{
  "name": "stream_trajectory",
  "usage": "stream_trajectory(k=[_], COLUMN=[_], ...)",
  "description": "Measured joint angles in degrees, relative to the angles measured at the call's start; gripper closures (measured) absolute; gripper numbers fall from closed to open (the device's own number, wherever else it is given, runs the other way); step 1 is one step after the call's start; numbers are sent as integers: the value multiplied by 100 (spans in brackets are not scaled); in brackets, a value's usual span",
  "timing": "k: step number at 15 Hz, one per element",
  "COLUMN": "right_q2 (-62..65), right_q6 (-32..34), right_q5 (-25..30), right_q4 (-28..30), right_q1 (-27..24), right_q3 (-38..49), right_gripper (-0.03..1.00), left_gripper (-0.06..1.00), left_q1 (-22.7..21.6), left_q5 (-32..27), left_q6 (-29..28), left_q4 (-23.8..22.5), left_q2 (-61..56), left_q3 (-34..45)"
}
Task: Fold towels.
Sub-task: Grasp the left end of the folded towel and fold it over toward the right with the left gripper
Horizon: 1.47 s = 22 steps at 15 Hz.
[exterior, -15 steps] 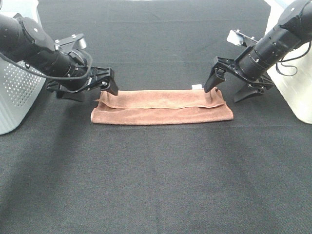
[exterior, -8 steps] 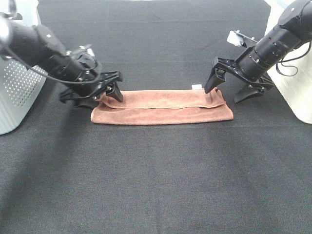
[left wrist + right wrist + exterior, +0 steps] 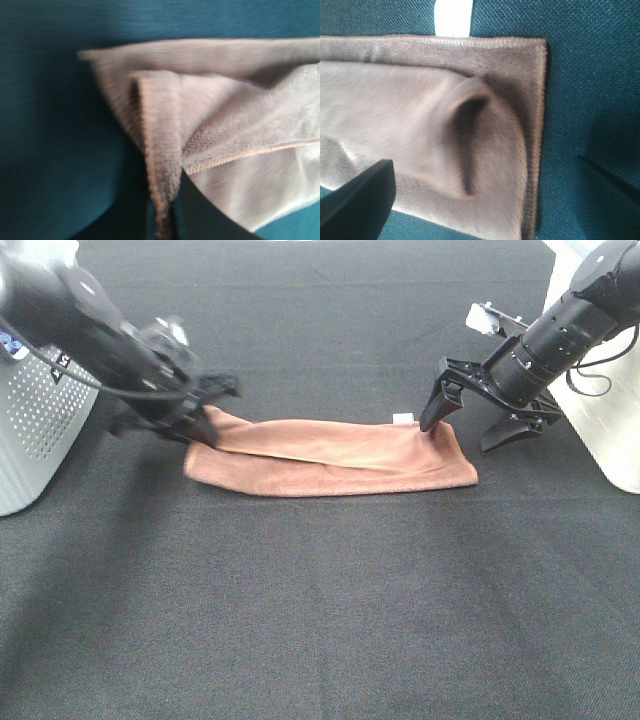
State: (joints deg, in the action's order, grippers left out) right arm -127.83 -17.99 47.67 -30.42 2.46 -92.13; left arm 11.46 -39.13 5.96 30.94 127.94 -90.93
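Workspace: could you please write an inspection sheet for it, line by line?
Surface: table, dark fabric, flat.
Job's things: towel, rust-brown, folded into a long strip, left corner raised; white tag at its far edge.
Clutter: nothing seen.
Grippers: left gripper shut on the towel's corner; right gripper open, jaws straddling the towel's right end.
Cables: left cable along the left arm; right cable by the right arm.
Surroundings: left box, white, perforated; right box, white.

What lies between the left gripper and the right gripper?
The towel lies there, running from the left gripper, which pinches one end, to the open right gripper at the other. The exterior high view shows this.
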Motion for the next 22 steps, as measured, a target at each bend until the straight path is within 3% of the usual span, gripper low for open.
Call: stream_trajectory(k=[1, 5, 9, 13, 15, 18, 19, 21, 22], right_q2=[0, 0, 0, 0, 0, 0, 0, 0, 0], right_q6=[0, 0, 0, 6, 6, 6, 6, 6, 6], right_q5=[0, 0, 6, 6, 17, 52, 52, 126, 132], right_q4=[0, 6, 6, 6, -29, -126, -126, -120, -126], right_q1=[0, 0, 0, 0, 0, 0, 0, 0, 0], right_q3=[0, 0, 0, 0, 0, 0, 0, 0, 0], right_gripper=[10, 10, 10, 10, 10, 10, 10, 10, 10], left_gripper=[93, 93, 93, 93, 93, 90, 90, 81, 71], left_q1=[0, -109, -17, 590, 1112, 1593, 1593, 1639, 1644], left_q5=[0, -527, -1112, -1083, -498, 298, 298, 550, 602], left_q6=[0, -642, -831, -831, -831, -831, -831, -837, -837], left_q4=[0, -1129, -1238, -401, 86, 762, 762, 1226, 1501], left_q2=[0, -911, -1197, -1026, -613, 246, 246, 665, 785], left_q3=[0, 0, -241, -584, -699, -1089, -1089, -1306, -1369])
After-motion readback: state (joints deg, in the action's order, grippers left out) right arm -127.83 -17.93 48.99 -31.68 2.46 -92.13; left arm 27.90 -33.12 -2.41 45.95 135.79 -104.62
